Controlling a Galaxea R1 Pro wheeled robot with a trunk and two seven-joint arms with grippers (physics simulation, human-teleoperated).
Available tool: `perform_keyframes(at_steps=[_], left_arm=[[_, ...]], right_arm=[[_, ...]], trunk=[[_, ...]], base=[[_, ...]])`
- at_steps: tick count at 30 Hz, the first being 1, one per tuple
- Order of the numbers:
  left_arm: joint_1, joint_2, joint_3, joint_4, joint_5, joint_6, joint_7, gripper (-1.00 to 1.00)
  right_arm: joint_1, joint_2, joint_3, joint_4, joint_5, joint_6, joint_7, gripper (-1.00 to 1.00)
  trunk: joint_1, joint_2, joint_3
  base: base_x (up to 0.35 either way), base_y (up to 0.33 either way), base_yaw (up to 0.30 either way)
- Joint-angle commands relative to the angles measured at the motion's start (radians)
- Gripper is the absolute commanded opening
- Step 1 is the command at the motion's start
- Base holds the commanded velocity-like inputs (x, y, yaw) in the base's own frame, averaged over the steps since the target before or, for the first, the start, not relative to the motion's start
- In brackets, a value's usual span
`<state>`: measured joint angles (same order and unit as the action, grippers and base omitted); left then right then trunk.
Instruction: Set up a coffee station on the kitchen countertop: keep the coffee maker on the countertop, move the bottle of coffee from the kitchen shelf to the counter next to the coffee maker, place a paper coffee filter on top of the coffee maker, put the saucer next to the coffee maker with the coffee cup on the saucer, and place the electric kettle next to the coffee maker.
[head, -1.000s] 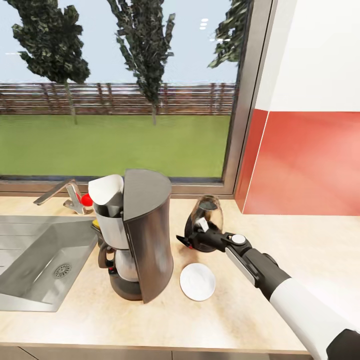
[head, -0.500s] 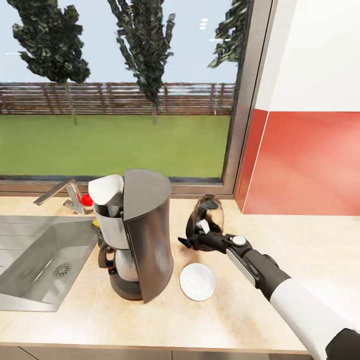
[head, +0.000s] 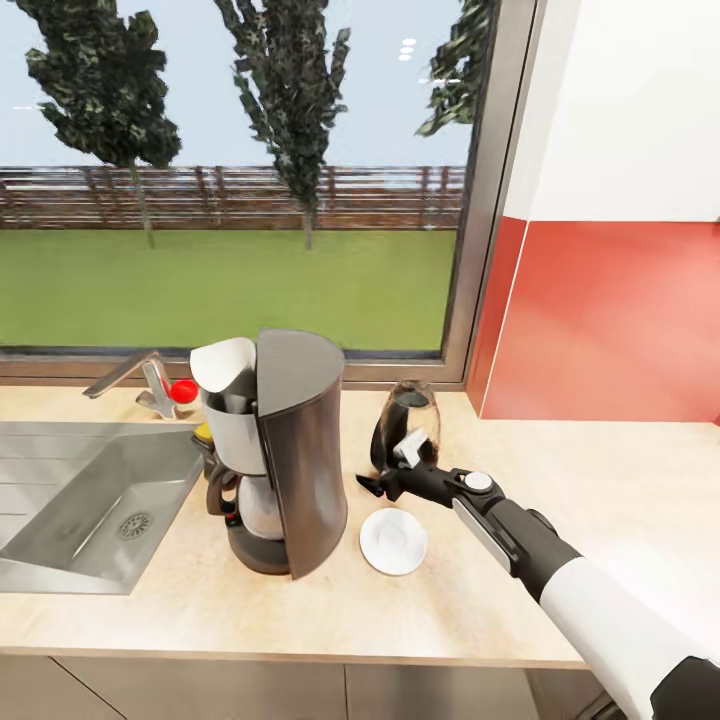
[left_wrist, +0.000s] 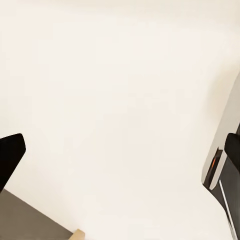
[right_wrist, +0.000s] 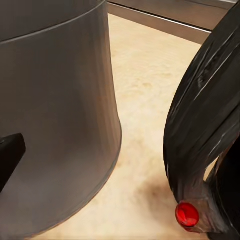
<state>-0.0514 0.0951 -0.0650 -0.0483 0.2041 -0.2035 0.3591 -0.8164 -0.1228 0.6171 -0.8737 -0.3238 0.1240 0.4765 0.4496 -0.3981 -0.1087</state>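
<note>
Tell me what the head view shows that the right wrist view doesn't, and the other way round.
Head view alone: the paper coffee filter atop the coffee maker, the saucer beside it, the sink, and the right gripper by the electric kettle. Right wrist view alone: a small red button low on the kettle's black handle. Both share the coffee maker's grey back, the kettle, and the kitchen countertop.

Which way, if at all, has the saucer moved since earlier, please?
No: the saucer still lies beside the coffee maker's base; only the camera shifted.
</note>
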Motion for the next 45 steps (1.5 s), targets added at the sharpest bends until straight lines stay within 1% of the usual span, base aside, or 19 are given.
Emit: perform_keyframes(at_steps=[1,11,23,34,45], left_arm=[[-0.001,0.000,-0.007,0.001,0.009,-0.004,0.002,1.00],[-0.001,0.000,-0.007,0.000,0.009,-0.004,0.002,1.00],[-0.001,0.000,-0.007,0.000,0.009,-0.004,0.002,1.00],[-0.001,0.000,-0.009,0.000,0.008,-0.004,0.002,1.00],[-0.001,0.000,-0.009,-0.001,0.009,-0.004,0.002,1.00]], right_arm=[[-0.001,-0.001,0.003,-0.002,-0.012,0.008,0.001,1.00],[-0.001,-0.001,0.003,-0.002,-0.012,0.008,0.001,1.00],[-0.001,-0.001,0.003,-0.002,-0.012,0.008,0.001,1.00],[-0.001,-0.001,0.003,-0.002,-0.012,0.008,0.001,1.00],[-0.001,0.000,0.003,-0.002,-0.012,0.008,0.001,1.00]], trunk=[[0.001,-0.002,-0.002],[0.001,-0.002,-0.002],[0.001,-0.002,-0.002],[0.001,-0.002,-0.002],[0.001,-0.002,-0.002]], base=[[-0.004,0.000,0.000],[-0.007,-0.001,0.000],[-0.181,-0.097,0.000],[0.050,-0.094,0.000],[-0.022,-0.188,0.000]])
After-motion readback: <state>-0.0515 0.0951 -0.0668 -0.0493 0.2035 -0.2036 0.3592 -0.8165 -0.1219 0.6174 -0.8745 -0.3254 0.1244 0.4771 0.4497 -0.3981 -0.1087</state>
